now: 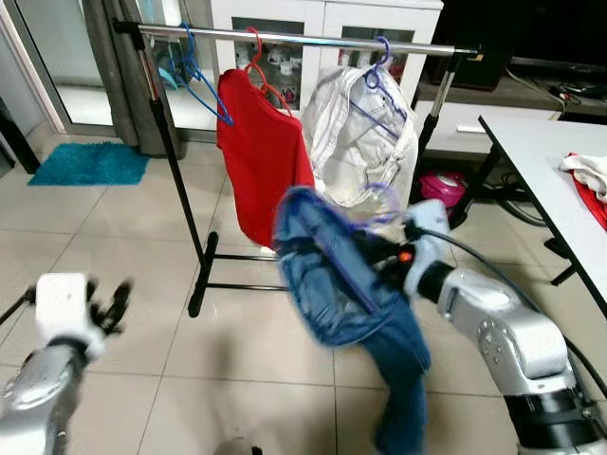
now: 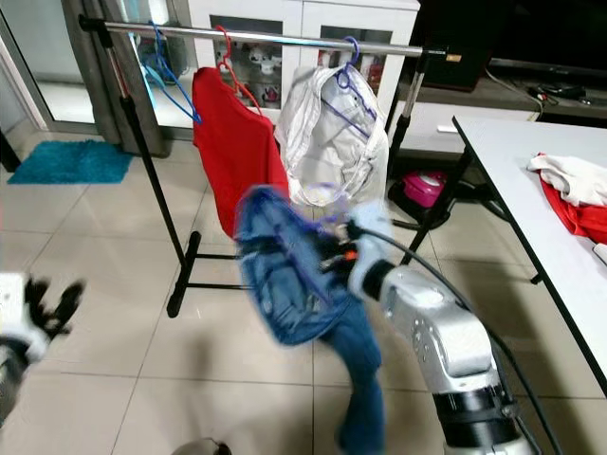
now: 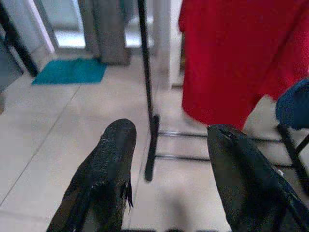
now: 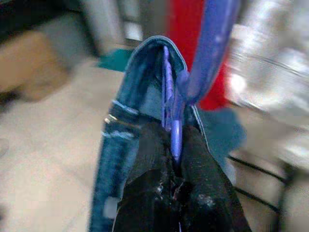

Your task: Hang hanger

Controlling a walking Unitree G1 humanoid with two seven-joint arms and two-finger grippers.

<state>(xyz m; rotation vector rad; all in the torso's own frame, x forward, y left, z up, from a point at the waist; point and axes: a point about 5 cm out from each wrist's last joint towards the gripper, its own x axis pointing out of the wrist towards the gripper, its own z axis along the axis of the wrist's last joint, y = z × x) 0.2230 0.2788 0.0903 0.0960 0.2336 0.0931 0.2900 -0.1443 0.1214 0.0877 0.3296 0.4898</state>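
My right gripper (image 4: 173,145) is shut on a purple hanger (image 4: 175,130) that carries blue jeans (image 1: 346,294). The jeans hang in front of the clothes rack, low and just below the white garment (image 1: 360,137), blurred by motion. The hanger's hook (image 1: 382,201) points up toward the silver rail (image 1: 313,38). On the rail hang an empty blue hanger (image 1: 194,76), a red shirt (image 1: 261,152) on a red hanger, and the white garment on a purple hanger. My left gripper (image 1: 106,305) is low at the left, open and empty, with its fingers (image 3: 108,169) spread.
The rack's black post and foot (image 1: 202,270) stand on the tiled floor. A grey table (image 1: 560,190) with red and white clothes (image 1: 593,180) is at the right. A teal mat (image 1: 90,163) lies far left. A pink object (image 1: 442,188) sits behind the rack.
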